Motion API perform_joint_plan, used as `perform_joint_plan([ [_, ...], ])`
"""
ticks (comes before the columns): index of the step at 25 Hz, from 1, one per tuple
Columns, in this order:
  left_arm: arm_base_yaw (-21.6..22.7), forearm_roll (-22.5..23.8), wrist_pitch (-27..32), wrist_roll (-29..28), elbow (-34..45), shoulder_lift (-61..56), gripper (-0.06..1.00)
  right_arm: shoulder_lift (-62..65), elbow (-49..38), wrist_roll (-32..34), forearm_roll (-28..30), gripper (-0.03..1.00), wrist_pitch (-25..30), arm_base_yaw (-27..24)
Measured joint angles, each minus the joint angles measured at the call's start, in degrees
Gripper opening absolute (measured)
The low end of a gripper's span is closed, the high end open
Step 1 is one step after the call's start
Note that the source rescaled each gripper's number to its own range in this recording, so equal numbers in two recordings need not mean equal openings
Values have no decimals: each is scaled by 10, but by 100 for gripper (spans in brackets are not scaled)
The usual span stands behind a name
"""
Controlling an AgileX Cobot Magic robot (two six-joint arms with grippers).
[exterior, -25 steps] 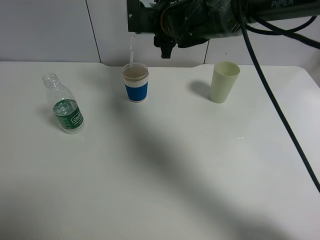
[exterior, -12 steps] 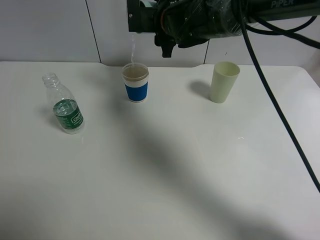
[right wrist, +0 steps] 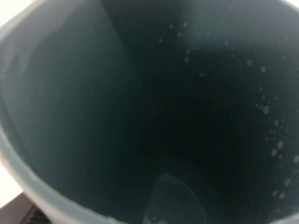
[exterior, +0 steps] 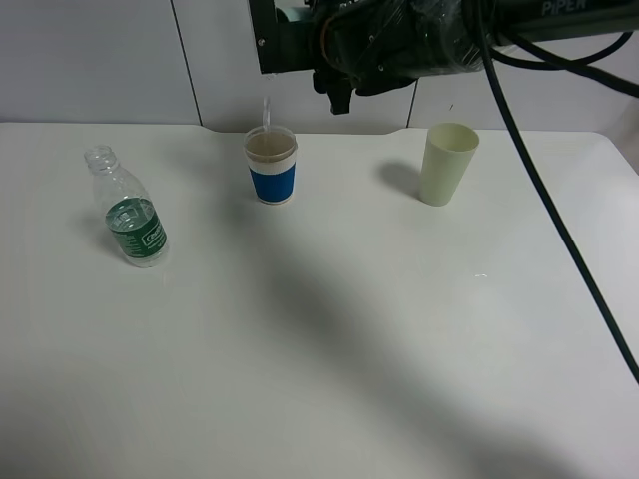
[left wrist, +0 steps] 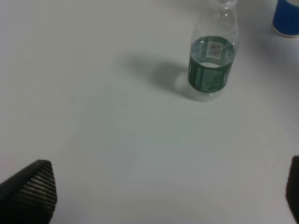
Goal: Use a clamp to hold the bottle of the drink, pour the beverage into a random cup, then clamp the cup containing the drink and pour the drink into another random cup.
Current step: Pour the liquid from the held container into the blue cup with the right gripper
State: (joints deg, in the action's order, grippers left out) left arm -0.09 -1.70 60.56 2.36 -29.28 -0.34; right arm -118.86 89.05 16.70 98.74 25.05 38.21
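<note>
My right gripper (exterior: 331, 62) is shut on a dark cup (exterior: 272, 38), held tipped on its side above a blue-and-white paper cup (exterior: 271, 170) at the back of the table. A thin trickle of water (exterior: 266, 110) falls into the blue cup. The right wrist view looks into the dark cup (right wrist: 140, 107), whose inside is wet with droplets. A clear bottle with a green label (exterior: 130, 215) stands uncapped at the left, with some liquid in it. My left gripper (left wrist: 161, 196) is open and empty, short of the bottle (left wrist: 212, 65).
A pale green cup (exterior: 446, 165) stands at the back right of the white table (exterior: 329, 339). A black cable (exterior: 559, 230) hangs from the right arm across the right side. The blue cup's edge shows in the left wrist view (left wrist: 286, 18).
The stream from the dark cup into the blue cup has thinned to a short trickle, and the dark cup has tipped slightly further. The bottle, the cups and the left gripper have not moved.
</note>
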Motion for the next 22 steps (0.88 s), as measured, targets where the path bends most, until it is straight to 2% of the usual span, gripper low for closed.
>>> perform_joint_plan([
  [22, 0, 0, 0, 0, 0, 0, 100, 0, 2, -143, 1, 0, 14, 0],
])
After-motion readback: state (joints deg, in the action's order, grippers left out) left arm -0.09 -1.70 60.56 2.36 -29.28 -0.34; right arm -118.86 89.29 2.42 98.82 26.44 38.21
